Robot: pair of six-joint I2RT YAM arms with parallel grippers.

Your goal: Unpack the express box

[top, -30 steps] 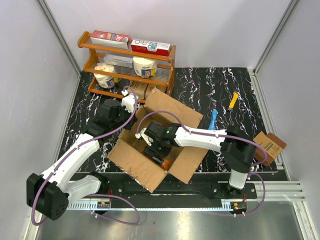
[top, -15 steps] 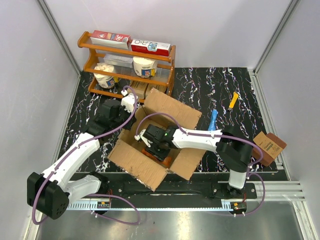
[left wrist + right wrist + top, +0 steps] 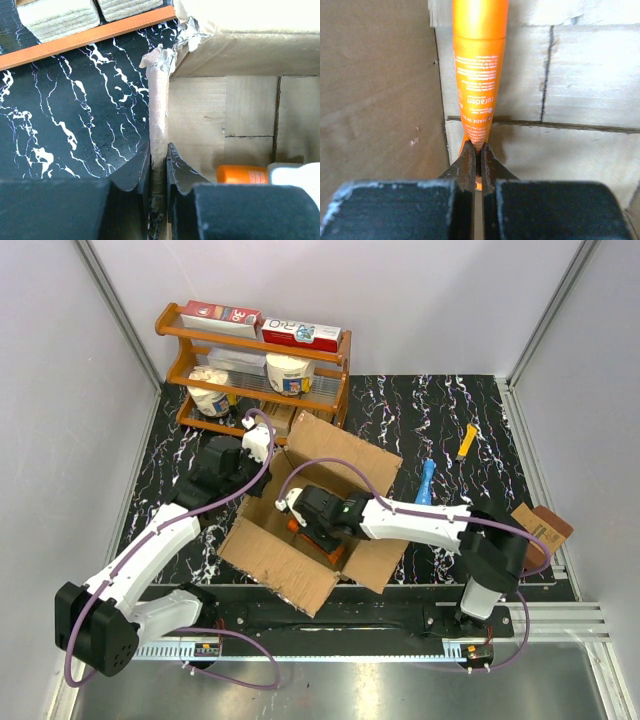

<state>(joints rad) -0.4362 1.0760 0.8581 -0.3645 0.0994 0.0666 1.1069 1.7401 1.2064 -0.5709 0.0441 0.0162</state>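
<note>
The big brown cardboard express box [image 3: 268,552] sits on the black table with white streaks [image 3: 450,420], near the middle and a bit toward 6 o'clock. Three of its flaps are folded out and the top is open.

The left gripper [image 3: 159,155] is at the 10 o'clock corner of the box. Its two fingers are squeezed on the thin edge of the box wall, one finger outside and one inside.

The right gripper [image 3: 479,152] reaches down inside the box. Its fingers are closed tight on the flat end of a long orange plastic tube [image 3: 477,85]. The tube lies on the box floor, close to a side wall.

An orange wooden shelf [image 3: 200,370] stands at 11 o'clock. A small brown carton [image 3: 540,530] sits at 4 o'clock, well apart from the box.
</note>
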